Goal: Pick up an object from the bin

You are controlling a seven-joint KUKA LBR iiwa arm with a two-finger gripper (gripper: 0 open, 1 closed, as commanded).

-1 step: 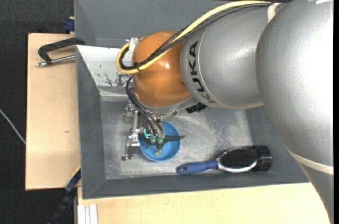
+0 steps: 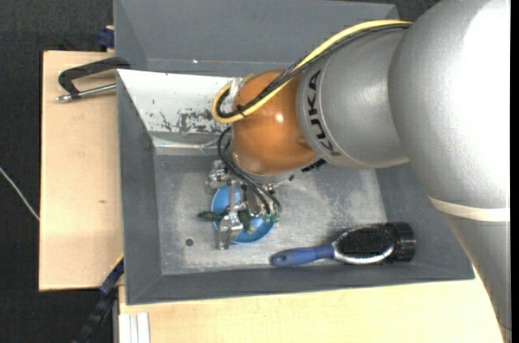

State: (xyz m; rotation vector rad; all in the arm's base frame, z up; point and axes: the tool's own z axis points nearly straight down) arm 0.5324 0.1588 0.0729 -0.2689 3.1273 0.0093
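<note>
The end effector [image 2: 231,220] sits low in the bin [image 2: 135,171], near the middle of the floor and right over a blue thing [image 2: 255,230]. This is a rounded, flat-looking piece that shows at both sides of the metal tooling. From above, the tooling and the orange cover [image 2: 268,126] on the wrist hide the contact. I cannot tell how far open the end effector is, or whether it has hold of anything.

The only other loose item is a brush [image 2: 349,246] with a blue handle and a black head. It lies near the front wall, well apart from the end effector.

Judging by this posture, the step in hand is the grasp itself: the arm [image 2: 365,106] is down at the blue thing and the lift is not yet done.

The next move probably calls for a firm closure on the blue thing, then a straight rise clear of the bin walls. A low rounded shape may slip out if it is gripped only at its edge, so the hold is worth checking early in the lift.
</note>
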